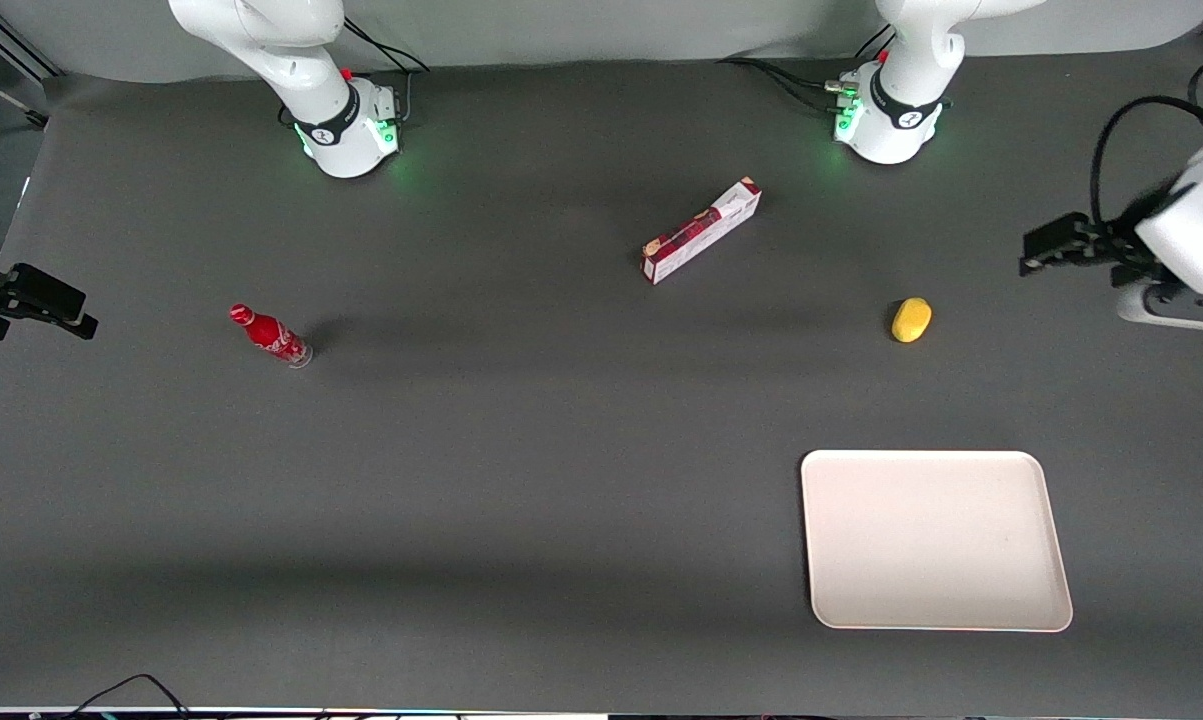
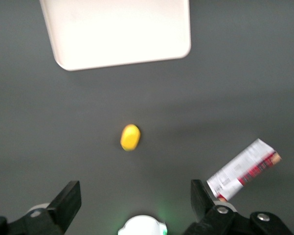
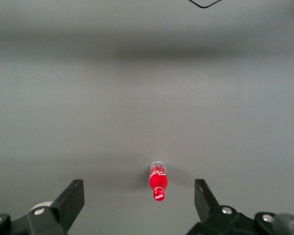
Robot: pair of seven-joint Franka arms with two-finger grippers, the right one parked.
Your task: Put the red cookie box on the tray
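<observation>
The dark grey table (image 1: 521,480) carries everything, largest first; the cream tray (image 1: 936,540) lies flat and bare at the near edge, toward the working arm's end; the red cookie box (image 1: 702,231) lies on the table farther from the front camera than the tray, slanted, well apart from it and close to the working arm's base (image 1: 886,125); a red soda bottle (image 1: 270,335) sits toward the parked arm's end; a small yellow rounded thing, perhaps a lemon (image 1: 911,319), rests between the box and the tray, nearer the working arm's end

The gripper (image 1: 1046,250) hangs high at the working arm's end of the table, well apart from the box; its fingers (image 2: 68,200) stand spread wide with nothing between them

In my judgement the task is at its opening step, the reach; nothing is grasped and the box is untouched; the next move calls for carrying the gripper over the box's middle, turning the wrist so the fingers straddle its narrow width across the slant, then descending; the lemon sits clear of that approach but near the likely carry path to the tray
</observation>
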